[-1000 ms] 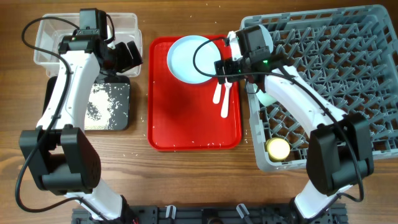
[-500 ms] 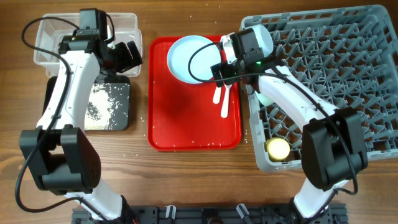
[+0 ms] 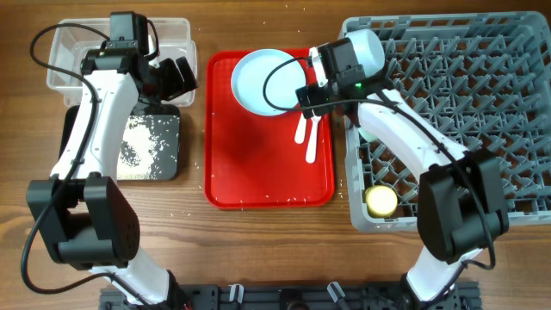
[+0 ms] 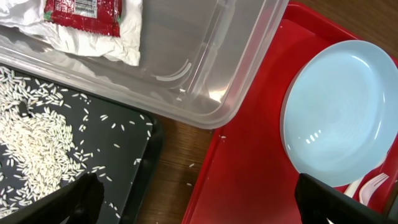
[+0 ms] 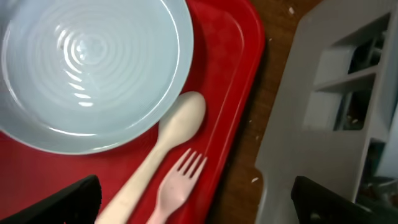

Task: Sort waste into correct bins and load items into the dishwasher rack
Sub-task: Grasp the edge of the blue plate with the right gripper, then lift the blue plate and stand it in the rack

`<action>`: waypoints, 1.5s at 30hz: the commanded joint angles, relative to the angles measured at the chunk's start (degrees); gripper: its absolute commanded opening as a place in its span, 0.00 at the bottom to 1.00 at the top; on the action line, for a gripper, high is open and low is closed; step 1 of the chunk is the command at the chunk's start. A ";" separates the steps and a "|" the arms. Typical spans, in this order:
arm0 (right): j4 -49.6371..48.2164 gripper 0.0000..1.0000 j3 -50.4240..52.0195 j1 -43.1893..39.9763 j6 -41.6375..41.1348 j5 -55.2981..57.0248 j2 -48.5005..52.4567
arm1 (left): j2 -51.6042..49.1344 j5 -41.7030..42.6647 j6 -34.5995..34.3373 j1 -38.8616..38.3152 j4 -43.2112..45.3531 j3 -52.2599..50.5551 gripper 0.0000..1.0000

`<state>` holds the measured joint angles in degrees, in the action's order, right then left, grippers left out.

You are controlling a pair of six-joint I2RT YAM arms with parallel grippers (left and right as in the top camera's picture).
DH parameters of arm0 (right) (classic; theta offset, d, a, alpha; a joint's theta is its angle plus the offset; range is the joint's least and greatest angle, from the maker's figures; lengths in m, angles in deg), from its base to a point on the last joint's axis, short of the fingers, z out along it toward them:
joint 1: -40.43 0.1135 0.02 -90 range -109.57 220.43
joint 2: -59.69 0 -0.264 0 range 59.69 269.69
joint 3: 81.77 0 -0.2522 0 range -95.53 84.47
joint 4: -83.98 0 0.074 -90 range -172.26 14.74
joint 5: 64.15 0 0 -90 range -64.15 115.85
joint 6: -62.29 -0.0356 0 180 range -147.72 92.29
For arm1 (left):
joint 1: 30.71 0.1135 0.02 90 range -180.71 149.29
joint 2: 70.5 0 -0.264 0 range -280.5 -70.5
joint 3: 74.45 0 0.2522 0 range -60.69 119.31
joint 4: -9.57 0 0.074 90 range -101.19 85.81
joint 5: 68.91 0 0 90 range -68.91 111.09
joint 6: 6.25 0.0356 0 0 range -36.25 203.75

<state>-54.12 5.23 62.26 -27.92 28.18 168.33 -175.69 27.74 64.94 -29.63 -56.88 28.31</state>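
At far left, the left arm rises from its base along the table's left side. It folds at the elbow above the clear tub (image 3: 65, 53) and turns its wrist to the right. The left gripper (image 3: 178, 77) hangs over the tub's right end, above the far edge of the black tray (image 3: 169, 129). Its jaws are spread wide with nothing between them, and in the wrist view only the two dark fingertips (image 4: 78, 198) show at the lower corners.

The crumpled napkin (image 4: 118, 38) lies inside the tub with the red wrapper (image 4: 84, 11) on top of it. White rice grains (image 4: 34, 146) are scattered across the black tray.

In the middle sits the red serving tray (image 3: 258, 168), with the pale blue plate (image 3: 258, 82) in its far part. The white spoon (image 5: 171, 140) and fork (image 5: 177, 183) lie side by side just right of the plate, and the spoon's bowl touches the plate's rim.

The right arm reaches from its base diagonally up and left across the left edge of the dishwasher rack (image 3: 482, 103). The right gripper (image 3: 310, 99) is poised above the heads of the utensils, its jaws parted and empty.

The yellow cup (image 3: 381, 201) stands in the rack's near left corner.
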 commanded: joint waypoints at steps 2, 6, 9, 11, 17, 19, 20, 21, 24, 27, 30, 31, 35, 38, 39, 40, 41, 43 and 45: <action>0.57 0.98 -7.65 -0.46 -26.62 -4.37 -2.64 | 1.18 -0.55 -0.09 0.17 0.11 0.66 1.00; -0.31 0.95 -8.39 1.97 -33.11 -0.90 -0.13 | 1.18 -0.55 -0.09 0.15 0.11 0.66 1.00; 11.52 0.96 -20.11 2.08 -29.07 -1.07 3.89 | 1.18 -0.57 -0.09 0.17 0.11 0.66 1.00; 20.72 0.99 -31.69 2.08 -25.16 -1.07 9.57 | 1.18 -0.57 -0.07 0.17 0.11 0.66 1.00; 25.99 1.00 -39.78 2.08 -22.08 -1.95 22.71 | 1.18 -0.55 -0.09 0.17 0.11 0.66 1.00; 21.38 1.00 -39.30 2.25 -27.04 -2.01 24.02 | 1.18 -0.55 -0.09 0.17 0.11 0.66 1.00; 19.65 1.00 -39.30 2.64 -26.95 -2.19 24.24 | 1.18 -0.55 -0.07 0.17 0.11 0.66 1.00; 18.43 0.99 -39.30 3.04 -26.95 -2.08 24.74 | 1.18 -0.55 -0.09 0.17 0.11 0.66 1.00; 19.02 0.91 -39.30 3.39 -32.87 2.16 27.41 | 1.18 -0.55 -0.09 0.17 0.11 0.66 1.00; 18.73 0.83 -39.30 3.39 -37.97 2.16 30.53 | 1.18 -0.55 -0.09 0.17 0.11 0.66 1.00; 17.53 0.77 -39.30 3.39 -40.92 2.19 31.93 | 1.18 -0.55 -0.07 0.17 0.11 0.66 1.00; 17.33 0.76 -39.30 3.41 -40.92 2.21 32.11 | 1.18 -0.55 -0.09 0.17 0.11 0.66 1.00; 17.05 0.61 -39.30 3.74 -40.89 2.14 32.52 | 1.18 -0.55 -0.07 0.17 0.11 0.66 1.00; 18.03 0.45 -39.28 4.92 -40.92 1.92 32.79 | 1.16 -0.55 -0.09 0.17 0.11 0.66 1.00; 18.56 0.45 -39.28 5.51 -41.38 1.62 33.31 | 1.16 -0.55 -0.09 0.17 0.11 0.66 1.00; 19.04 0.44 -39.28 6.16 -41.97 0.92 33.99 | 1.18 -0.55 -0.09 0.17 0.11 0.66 1.00; 19.23 0.45 -39.28 6.75 -41.97 0.09 34.53 | 1.16 -0.55 -0.09 0.17 0.11 0.66 1.00; 19.74 0.39 -39.28 8.76 -41.99 -2.40 36.28 | 1.18 -0.55 -0.09 0.17 0.11 0.66 1.00; 20.46 0.05 -39.30 9.51 -41.99 -2.45 36.26 | 1.18 -0.55 -0.09 0.15 0.11 0.66 1.00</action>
<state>-34.64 -34.09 70.89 -69.01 27.98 201.14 -175.69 27.74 64.94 -29.63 -56.88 28.31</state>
